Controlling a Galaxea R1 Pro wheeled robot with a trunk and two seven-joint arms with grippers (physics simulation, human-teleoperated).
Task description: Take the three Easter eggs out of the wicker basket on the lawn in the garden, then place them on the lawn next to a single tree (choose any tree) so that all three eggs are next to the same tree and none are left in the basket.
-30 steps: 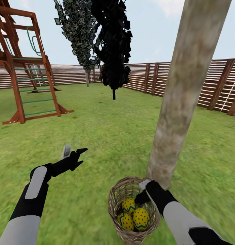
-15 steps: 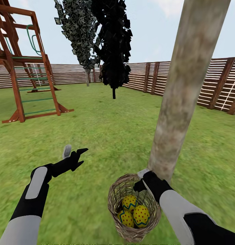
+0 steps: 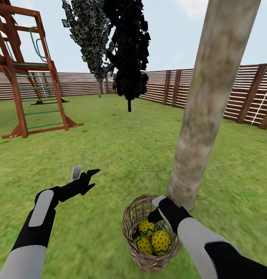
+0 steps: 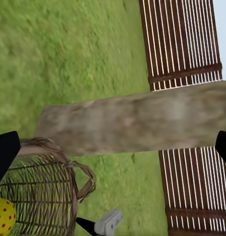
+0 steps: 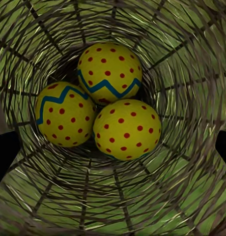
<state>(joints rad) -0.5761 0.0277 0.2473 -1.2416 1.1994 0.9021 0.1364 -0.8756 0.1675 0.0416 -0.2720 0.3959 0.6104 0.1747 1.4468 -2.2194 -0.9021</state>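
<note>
Three yellow Easter eggs point(image 3: 148, 228) point(image 3: 160, 241) point(image 3: 142, 245) with zigzag bands and red dots lie together in the bottom of the wicker basket point(image 3: 130, 228). The basket stands on the lawn point(image 3: 122, 155) against the foot of the thick grey-beige tree point(image 3: 201, 124). My right gripper point(image 3: 156, 208) hovers open over the basket's far rim beside the trunk, and its dark fingers point(image 5: 5, 157) flank the eggs point(image 5: 109, 73) without touching them. My left gripper point(image 3: 86, 171) is open and empty above the grass to the basket's left. From there I see the trunk point(image 4: 137, 123) and the basket point(image 4: 44, 196).
A wooden play set point(image 3: 29, 77) stands at the far left. Two dark narrow trees point(image 3: 127, 50) rise mid-lawn. A brown slat fence point(image 3: 245, 97) closes the back and right. Open grass spreads between the trunk and the play set.
The right gripper has drifted slightly left along the basket's far rim. The whole picture has shifted a little. The left arm and the eggs have stayed put.
</note>
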